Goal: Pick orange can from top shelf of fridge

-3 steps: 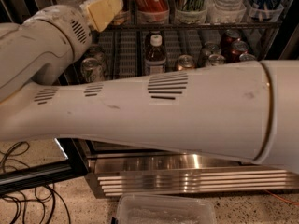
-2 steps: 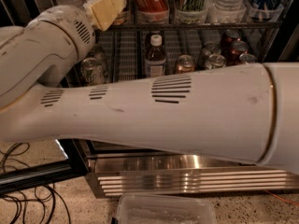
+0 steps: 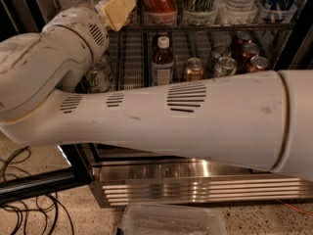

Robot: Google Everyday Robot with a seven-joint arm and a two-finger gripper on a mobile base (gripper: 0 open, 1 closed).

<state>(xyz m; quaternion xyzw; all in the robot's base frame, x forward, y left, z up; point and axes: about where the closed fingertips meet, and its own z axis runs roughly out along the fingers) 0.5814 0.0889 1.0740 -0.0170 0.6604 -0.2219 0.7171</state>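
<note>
My gripper (image 3: 115, 6) is at the top left, up against the fridge (image 3: 195, 190) beside its clear cups (image 3: 159, 17), slightly further right than a second ago; I cannot tell if it is open or closed. The orange can (image 3: 193, 68) has not moved: upright on the wire rack (image 3: 132, 58), between a bottle (image 3: 162, 60) and a green-and-white can (image 3: 224, 66), just above my arm (image 3: 195, 116)
</note>
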